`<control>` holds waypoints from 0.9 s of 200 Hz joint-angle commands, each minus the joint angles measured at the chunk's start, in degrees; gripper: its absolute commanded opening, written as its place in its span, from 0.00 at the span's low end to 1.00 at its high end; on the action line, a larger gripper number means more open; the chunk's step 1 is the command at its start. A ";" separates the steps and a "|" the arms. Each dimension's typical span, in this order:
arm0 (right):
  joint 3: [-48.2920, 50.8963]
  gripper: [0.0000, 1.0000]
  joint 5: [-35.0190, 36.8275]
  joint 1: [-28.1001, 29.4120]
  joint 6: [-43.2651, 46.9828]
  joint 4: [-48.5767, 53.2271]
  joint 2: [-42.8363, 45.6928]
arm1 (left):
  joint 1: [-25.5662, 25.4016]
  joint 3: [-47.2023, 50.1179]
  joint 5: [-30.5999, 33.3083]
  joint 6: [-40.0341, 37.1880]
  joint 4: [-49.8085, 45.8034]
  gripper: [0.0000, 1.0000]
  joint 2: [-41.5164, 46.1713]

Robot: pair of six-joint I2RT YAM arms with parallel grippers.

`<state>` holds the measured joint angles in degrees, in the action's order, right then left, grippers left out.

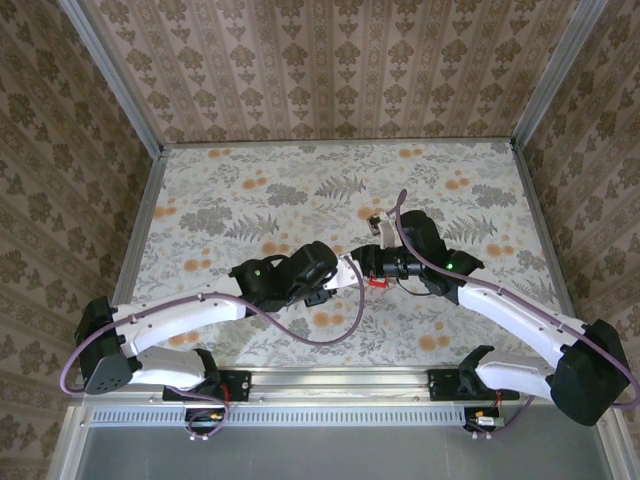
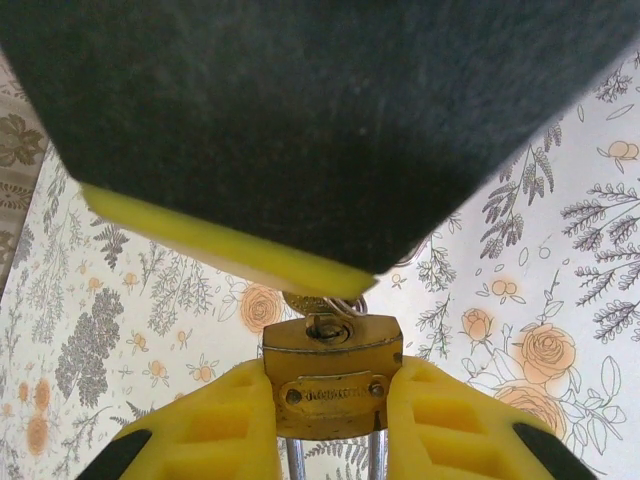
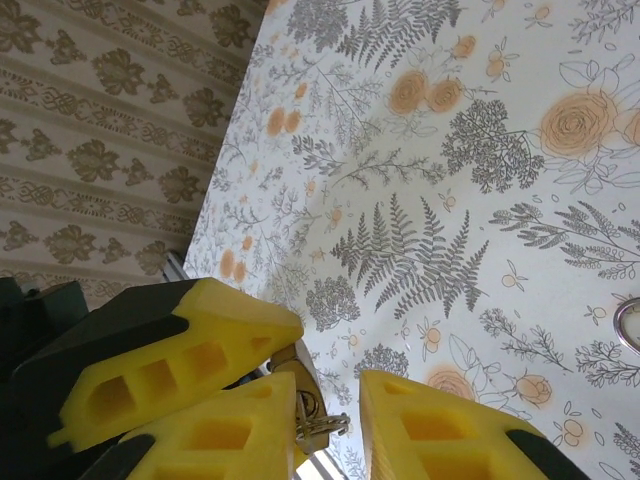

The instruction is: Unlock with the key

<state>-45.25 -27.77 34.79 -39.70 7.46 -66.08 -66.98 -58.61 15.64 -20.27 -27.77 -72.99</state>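
Meeting above tabletop, elbows bent inward | left end effector clamps brass padlock | right end effector by key: closure unclear

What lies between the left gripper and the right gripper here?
The brass padlock, clamped in the left gripper, with a silver ring at its keyhole below the right gripper: left wrist view. Top view shows the red-tagged key.

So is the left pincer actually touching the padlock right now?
Touching. The left wrist view shows the left pincer's two yellow fingers pressed flush against both sides of the brass padlock, with no gap.
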 commanded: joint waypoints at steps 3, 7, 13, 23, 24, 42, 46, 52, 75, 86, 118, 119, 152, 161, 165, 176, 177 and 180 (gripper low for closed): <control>0.26 0.24 -1.16 0.55 -0.55 -1.02 -0.62 | 0.36 -2.21 0.34 -1.48 0.08 0.20 -0.34; 0.26 0.24 -1.03 0.55 -0.55 -0.96 -0.62 | 0.32 -2.22 0.24 -1.52 0.08 0.20 -0.39; 0.27 0.23 -0.86 0.55 -0.64 -1.20 -0.71 | 0.31 -2.18 0.26 -1.51 0.16 0.20 -0.43; 0.18 0.22 -0.79 0.55 -0.75 -1.27 -0.84 | 0.19 -2.18 0.35 -1.69 0.34 0.20 -0.57; 0.17 0.22 -0.84 0.55 -0.78 -1.29 -0.91 | 0.19 -2.20 0.35 -1.74 0.34 0.20 -0.57; 0.06 0.20 -1.43 0.72 -1.42 -1.98 -1.55 | -0.14 -2.03 1.37 -2.30 0.85 0.19 -0.63; 0.08 0.19 -1.46 0.80 -1.51 -1.99 -1.62 | -0.29 -1.97 1.68 -2.59 1.07 0.19 -0.66; 0.08 0.18 -1.41 0.96 -1.60 -2.01 -1.76 | -0.43 -1.91 2.28 -2.87 1.37 0.19 -0.52; 0.25 0.16 -0.50 1.17 -2.08 -1.49 -2.18 | -1.41 -1.29 5.14 -4.64 2.84 0.19 -0.31; 0.32 0.16 0.05 1.21 -2.46 -1.08 -2.41 | -2.28 -0.78 7.12 -5.89 4.15 0.19 -0.05; 0.26 0.17 1.61 1.25 -3.50 0.48 -3.03 | -5.10 1.36 13.28 -10.17 8.73 0.19 0.56; 0.26 0.17 1.64 1.25 -3.56 0.51 -3.06 | -5.18 1.42 13.41 -10.24 8.89 0.19 0.57; 0.43 0.16 1.88 1.41 -6.27 0.04 -3.82 | -7.40 3.66 18.64 -14.49 13.81 0.18 0.73; 0.67 0.15 1.46 1.51 -7.00 -0.68 -4.03 | -7.95 4.40 19.97 -15.86 15.56 0.18 0.91; 0.77 0.15 1.36 1.51 -7.38 -0.98 -4.05 | -8.11 4.79 20.63 -16.43 16.57 0.18 0.99; 1.08 0.13 0.95 1.51 -8.72 -1.80 -4.20 | -8.49 6.09 21.93 -17.98 18.80 0.18 1.25; 1.10 0.13 0.82 1.51 -8.85 -1.91 -4.21 | -8.50 6.16 22.09 -18.15 19.02 0.18 1.26; 1.20 0.13 0.58 1.51 -9.22 -2.33 -4.23 | -8.58 6.51 22.52 -18.66 19.73 0.18 1.35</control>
<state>-45.25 -27.46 35.59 -44.51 5.80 -69.14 -74.02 -53.49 32.03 -32.73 -19.27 -73.38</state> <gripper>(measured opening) 0.140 0.225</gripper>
